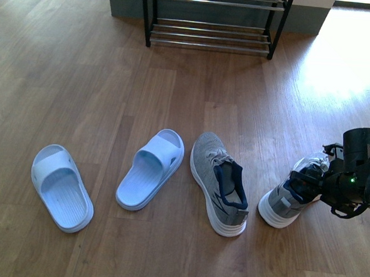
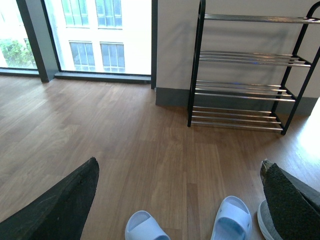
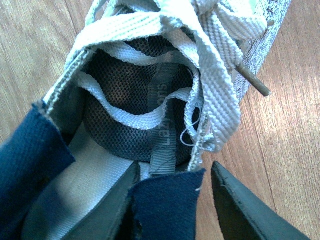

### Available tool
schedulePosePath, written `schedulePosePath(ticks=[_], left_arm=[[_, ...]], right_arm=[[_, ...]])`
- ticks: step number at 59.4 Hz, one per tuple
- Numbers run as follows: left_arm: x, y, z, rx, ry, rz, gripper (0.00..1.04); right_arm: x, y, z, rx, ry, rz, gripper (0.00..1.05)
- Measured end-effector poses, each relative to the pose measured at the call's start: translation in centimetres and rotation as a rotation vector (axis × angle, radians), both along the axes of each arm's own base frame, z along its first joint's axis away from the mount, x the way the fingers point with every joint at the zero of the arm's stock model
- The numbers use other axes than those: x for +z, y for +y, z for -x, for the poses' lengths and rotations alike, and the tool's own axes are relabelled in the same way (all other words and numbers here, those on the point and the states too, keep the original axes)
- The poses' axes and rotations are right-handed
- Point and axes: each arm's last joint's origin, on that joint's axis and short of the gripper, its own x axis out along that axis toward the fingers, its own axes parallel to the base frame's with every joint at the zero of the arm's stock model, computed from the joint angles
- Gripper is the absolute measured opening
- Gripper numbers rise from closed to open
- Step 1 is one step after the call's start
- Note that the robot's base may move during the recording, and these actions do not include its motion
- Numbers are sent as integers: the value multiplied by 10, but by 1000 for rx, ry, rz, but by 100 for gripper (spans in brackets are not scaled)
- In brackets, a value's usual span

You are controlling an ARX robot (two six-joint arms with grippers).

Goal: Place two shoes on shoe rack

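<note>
Two grey knit sneakers lie on the wood floor: one (image 1: 219, 181) in the middle, the other (image 1: 288, 201) at the right. My right gripper (image 1: 309, 184) is down at that right sneaker's opening. In the right wrist view the sneaker (image 3: 165, 75) fills the picture, and the gripper (image 3: 172, 200) is open with the navy collar lining (image 3: 165, 210) between its jaws, one finger (image 3: 107, 210) inside the shoe and one outside. Two pale blue slides (image 1: 61, 186) (image 1: 152, 168) lie to the left. The shoe rack (image 1: 210, 27) stands at the back. My left gripper (image 2: 177, 200) hangs open above the floor, holding nothing.
The left wrist view shows the rack (image 2: 245, 90) against a grey-skirted wall, with a large window (image 2: 95, 35) to its left. Both slides (image 2: 145, 227) (image 2: 231, 220) and a sneaker toe (image 2: 267, 225) lie below that gripper. Bare wood floor (image 1: 194, 95) stretches between shoes and rack.
</note>
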Motion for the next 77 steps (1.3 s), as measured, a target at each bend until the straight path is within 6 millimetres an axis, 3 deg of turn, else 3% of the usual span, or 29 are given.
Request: schedulePosePath(ticks=[14, 28, 38, 54, 77], left_arm=[[0, 0, 0, 0, 0, 0, 95], [0, 0, 0, 0, 0, 0, 95], [0, 0, 0, 0, 0, 0, 95], [0, 0, 0, 0, 0, 0, 95], [0, 0, 0, 0, 0, 0, 95]], right_arm=[[-2, -4, 7, 3, 0, 8, 1], [4, -5, 23, 88, -7, 61, 1], [22, -7, 35, 153, -34, 88, 1], [72, -19, 59, 191, -126, 99, 1], [155, -35, 113, 142, -289, 108, 1]])
